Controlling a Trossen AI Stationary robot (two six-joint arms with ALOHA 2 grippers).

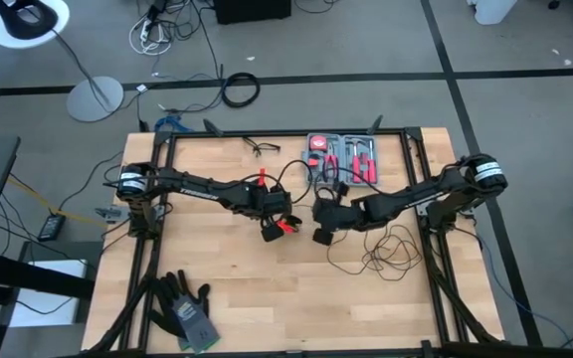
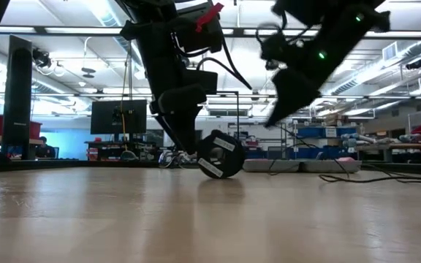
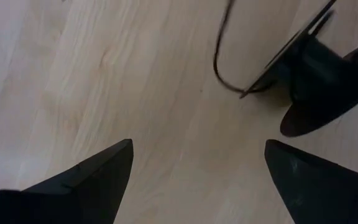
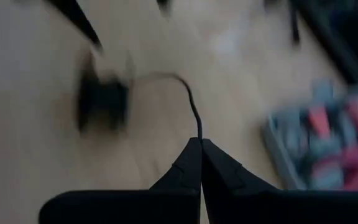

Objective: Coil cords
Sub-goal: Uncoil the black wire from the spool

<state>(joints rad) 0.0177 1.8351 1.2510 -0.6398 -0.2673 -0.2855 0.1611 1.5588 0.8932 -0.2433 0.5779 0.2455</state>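
Both arms meet mid-desk (image 1: 247,288). Right gripper (image 4: 201,146) has its fingers (image 4: 219,171) clenched on the thin black cord (image 4: 188,93); in the right wrist view the cable runs straight out from between the pinched tips, curves and goes to the dark round puck (image 4: 101,102), which is blurred there. Low view shows the puck (image 2: 220,154) tilted on edge on the desk, just below and beside the left arm's gripper, with the right arm raised above and off to the side. Left gripper (image 1: 270,235) sits just beside the right one in the high view, fingers (image 3: 92,180) released and spread wide, nothing between them, bare wood below. Left wrist view also catches a loop of the cord (image 3: 225,62) ahead of the spread tips, leading to a dark shape that looks like the puck, can't say for sure. Rest of the cord (image 1: 391,251) lies in loose messy loops on the desk under the right arm, near that side's edge. Elsewhere: tool case (image 1: 343,157) with red-handled tools at the far edge, small black wire item (image 1: 257,147) near it, pair of work gloves (image 1: 185,308) at the near left corner. On the floor behind the desk, a thick cable wound in a ring (image 1: 240,89) and a lamp base (image 1: 95,97).
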